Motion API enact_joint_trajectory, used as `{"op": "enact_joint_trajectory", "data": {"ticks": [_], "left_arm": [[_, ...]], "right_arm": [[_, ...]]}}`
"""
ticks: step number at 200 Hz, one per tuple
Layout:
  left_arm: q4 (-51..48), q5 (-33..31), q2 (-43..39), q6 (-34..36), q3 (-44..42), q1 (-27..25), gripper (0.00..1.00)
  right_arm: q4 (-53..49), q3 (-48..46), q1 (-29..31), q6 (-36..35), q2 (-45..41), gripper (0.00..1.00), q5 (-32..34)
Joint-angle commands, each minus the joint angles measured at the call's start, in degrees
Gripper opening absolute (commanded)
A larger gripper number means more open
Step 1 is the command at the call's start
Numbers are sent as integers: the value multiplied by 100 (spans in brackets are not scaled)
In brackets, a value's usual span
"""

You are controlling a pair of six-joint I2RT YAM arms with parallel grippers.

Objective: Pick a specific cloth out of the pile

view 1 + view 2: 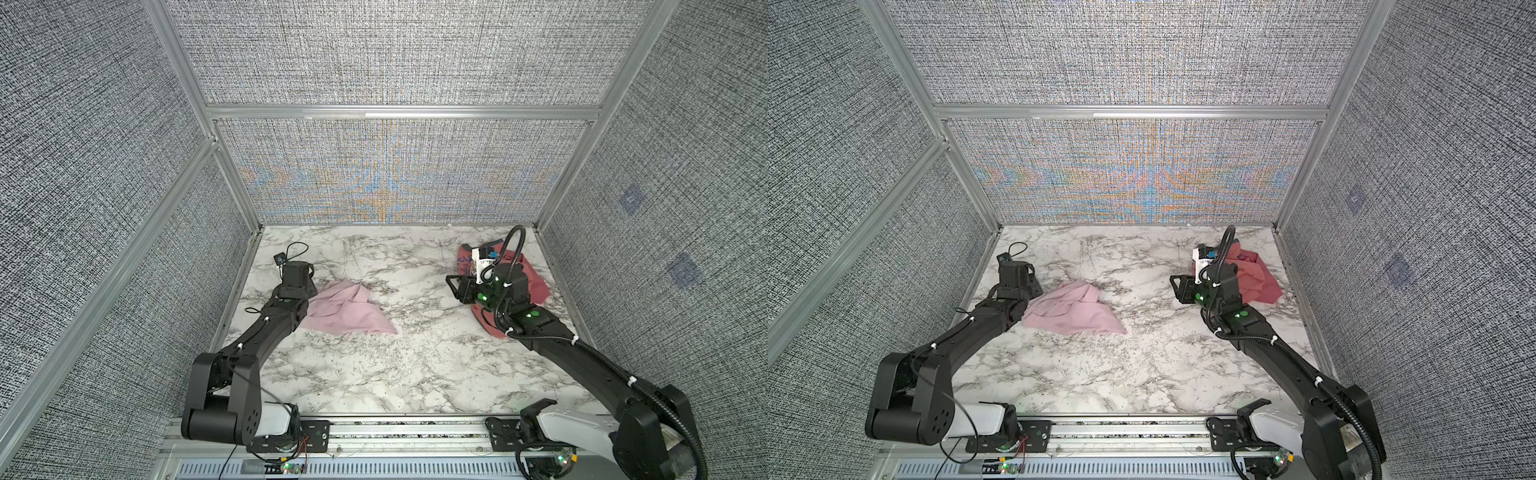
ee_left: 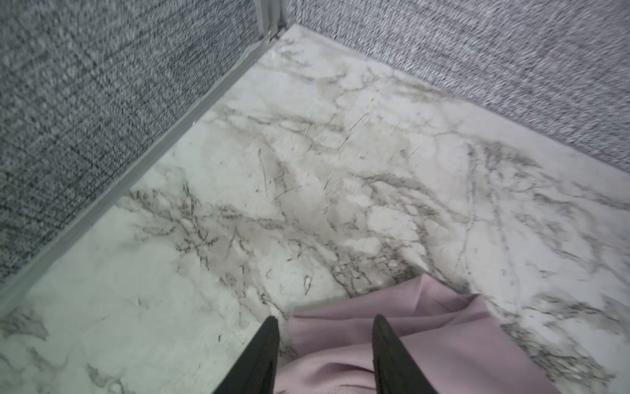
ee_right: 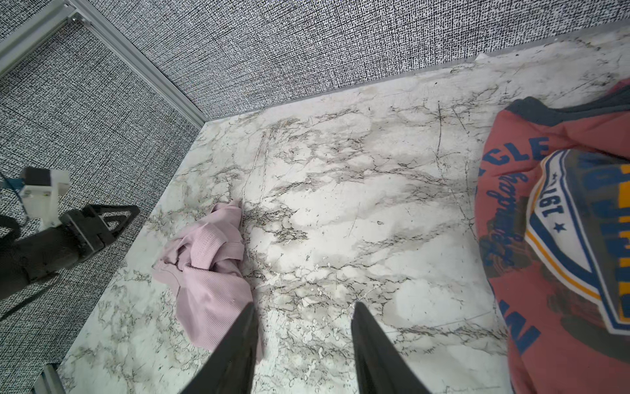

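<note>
arms (image 1: 257, 345): black | bases (image 1: 274, 419): white | LEDs (image 1: 482, 296): green | right conduit (image 1: 517, 228): corrugated | left pincer (image 2: 325, 322): black

Cloth (image 1: 345, 309) left on table (image 1: 415, 365), T-shirt (image 1: 538, 284) right, well apart

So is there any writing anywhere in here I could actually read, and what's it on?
"CLE": blue capitals, part of a creased word, on the red T-shirt.
"1961": on the white band of its badge.
Cursive line beside the badge: not legible.
Marking on the white camera mount: too small.
</note>
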Motion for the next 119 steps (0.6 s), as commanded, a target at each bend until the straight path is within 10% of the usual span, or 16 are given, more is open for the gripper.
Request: {"op": "enact_joint_trajectory", "data": {"ticks": [1, 75, 119], "left_arm": [[-798, 270, -126, 578, 382, -471, 47], [-1685, 38, 1073, 987, 1302, -3380, 47], [-2174, 91, 2097, 1086, 1841, -4054, 47]], "right_arm": [[96, 44, -2, -14, 18, 47, 13], [42, -171, -2, 108, -270, 47, 70], [34, -374, -2, 123, -482, 47, 193]]}}
